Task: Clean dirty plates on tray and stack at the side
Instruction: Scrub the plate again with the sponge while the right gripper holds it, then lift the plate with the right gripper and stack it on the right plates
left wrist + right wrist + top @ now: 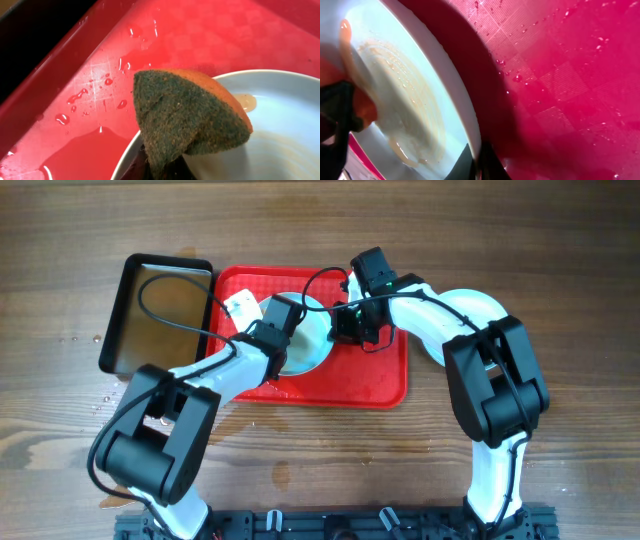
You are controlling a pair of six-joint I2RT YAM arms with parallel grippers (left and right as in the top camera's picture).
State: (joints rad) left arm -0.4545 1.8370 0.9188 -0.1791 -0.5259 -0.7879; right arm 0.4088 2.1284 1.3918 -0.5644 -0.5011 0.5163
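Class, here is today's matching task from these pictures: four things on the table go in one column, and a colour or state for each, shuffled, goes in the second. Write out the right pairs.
Things:
1. sponge
2. plate
3. tray
4. pan

Colours and states:
A. red, dotted with water drops
B. dark, lying left of the tray
C. green and orange
D. pale, streaked with brownish sauce

Pairs: 1-C, 2-D, 3-A, 4-B

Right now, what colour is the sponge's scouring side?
Dark green, on an orange sponge; left wrist view.
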